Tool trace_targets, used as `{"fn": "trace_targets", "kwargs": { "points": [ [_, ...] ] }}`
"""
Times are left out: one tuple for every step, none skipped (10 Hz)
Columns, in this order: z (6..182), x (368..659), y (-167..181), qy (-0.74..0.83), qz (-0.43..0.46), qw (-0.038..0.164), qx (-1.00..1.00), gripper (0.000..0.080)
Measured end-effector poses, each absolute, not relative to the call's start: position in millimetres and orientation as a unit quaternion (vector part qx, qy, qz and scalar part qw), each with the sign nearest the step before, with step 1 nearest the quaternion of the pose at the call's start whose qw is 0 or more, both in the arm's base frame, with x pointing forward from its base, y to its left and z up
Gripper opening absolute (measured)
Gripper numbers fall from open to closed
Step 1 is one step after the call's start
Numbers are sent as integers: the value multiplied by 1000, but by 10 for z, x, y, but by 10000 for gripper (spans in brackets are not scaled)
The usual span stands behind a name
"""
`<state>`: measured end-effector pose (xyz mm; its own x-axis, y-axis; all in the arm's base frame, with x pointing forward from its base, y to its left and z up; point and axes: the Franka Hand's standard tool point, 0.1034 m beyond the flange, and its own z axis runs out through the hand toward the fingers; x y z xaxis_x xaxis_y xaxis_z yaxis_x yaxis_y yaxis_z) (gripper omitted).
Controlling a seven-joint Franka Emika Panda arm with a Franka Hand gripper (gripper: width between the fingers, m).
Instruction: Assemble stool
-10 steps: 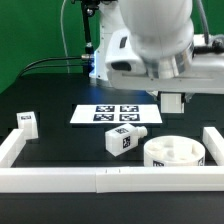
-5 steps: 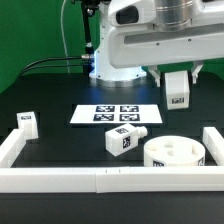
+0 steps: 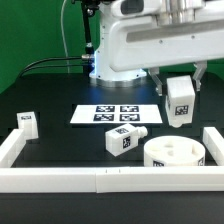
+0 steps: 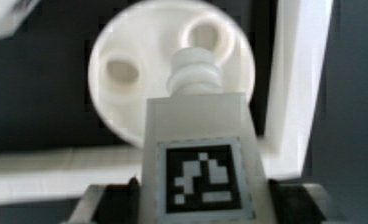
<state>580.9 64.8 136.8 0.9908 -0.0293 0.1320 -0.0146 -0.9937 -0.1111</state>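
Note:
My gripper [image 3: 180,88] is shut on a white tagged stool leg [image 3: 180,101] and holds it in the air above the round seat disc [image 3: 175,153], which lies at the exterior view's right near the front rail. In the wrist view the held leg [image 4: 202,150] points its peg toward the seat disc [image 4: 145,75] below, and the dark fingers [image 4: 113,200] press on both its sides. A second leg [image 3: 124,139] lies on the table beside the seat. A third leg [image 3: 26,122] stands at the exterior view's left.
The marker board [image 3: 118,115] lies flat behind the loose leg. A long white border rail [image 3: 100,178] runs along the front, with raised ends at left [image 3: 10,150] and right [image 3: 212,140]. The robot's base [image 3: 120,50] stands at the back.
The gripper with the held leg has moved up and tilted a little over the seat disc; one second ago the arm was lower and filled more of the view.

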Motion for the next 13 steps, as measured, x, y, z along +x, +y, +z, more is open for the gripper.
{"fn": "trace_targets", "kwargs": {
  "points": [
    [1432, 5878, 647, 15, -89, 55, -994, 336],
    [1414, 5913, 625, 16, -140, 48, -989, 336],
    [1378, 5880, 609, 17, -168, 43, -985, 336],
    [1388, 5896, 593, 18, -194, 39, -980, 336],
    [1404, 5926, 565, 19, -240, 32, -970, 336],
    [1398, 5952, 538, 16, -275, 24, -961, 336],
    [1343, 5942, 540, 16, -315, 17, -949, 336],
    [1226, 5883, 618, 15, -309, 18, -951, 336],
    [1226, 5888, 613, 15, -292, 21, -956, 336],
    [1242, 5898, 603, 16, -295, 21, -955, 336],
    [1209, 5875, 655, 18, -296, 23, -955, 336],
    [1119, 5792, 832, 18, -296, 25, -955, 336],
    [1066, 5761, 871, 13, -290, 22, -957, 336]
  ]
}}
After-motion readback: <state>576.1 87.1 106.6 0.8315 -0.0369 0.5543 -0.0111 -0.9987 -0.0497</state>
